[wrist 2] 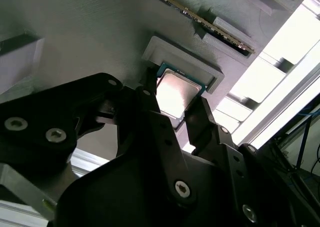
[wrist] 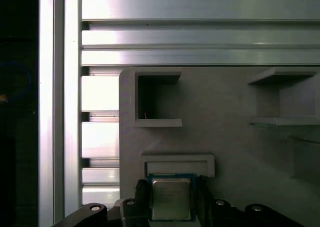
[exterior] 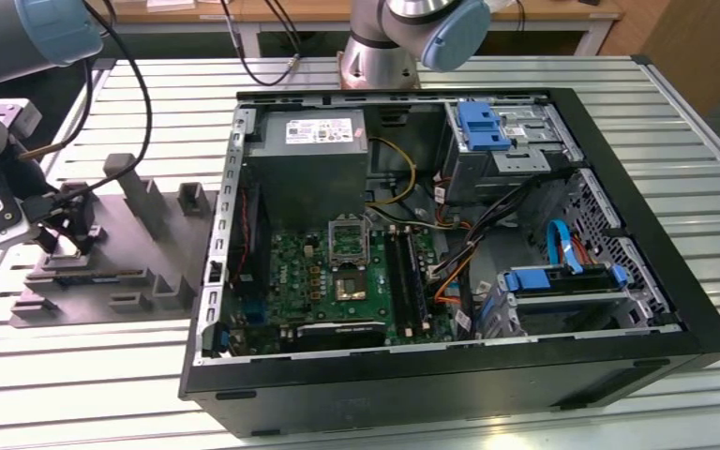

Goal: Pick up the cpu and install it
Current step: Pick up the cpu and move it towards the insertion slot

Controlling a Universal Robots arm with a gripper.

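The cpu (wrist 2: 176, 93) is a small silvery square chip with a green edge, lying at a shallow recess of the grey tray (wrist 2: 90, 32). In both wrist views my gripper (wrist 2: 175, 103) straddles it, one black finger (wrist 2: 149, 101) against each of two opposite sides. The first wrist view shows the cpu (wrist: 171, 199) between the fingers (wrist: 141, 196), just below the recess rim. In the exterior view my gripper (exterior: 70, 234) hangs low over the tray (exterior: 123, 281) at the exterior view's left. The dark metal-framed socket (exterior: 348, 240) sits on the green motherboard (exterior: 322, 281) inside the open computer case.
The black case (exterior: 460, 375) lies open in the middle of the slatted aluminium table (exterior: 72, 375), with a grey power-supply box (exterior: 310, 145), drive cages and loose cables inside. Upright blocks (exterior: 135, 192) rise from the tray beside my gripper. A second arm's base (exterior: 385, 42) stands behind the case.
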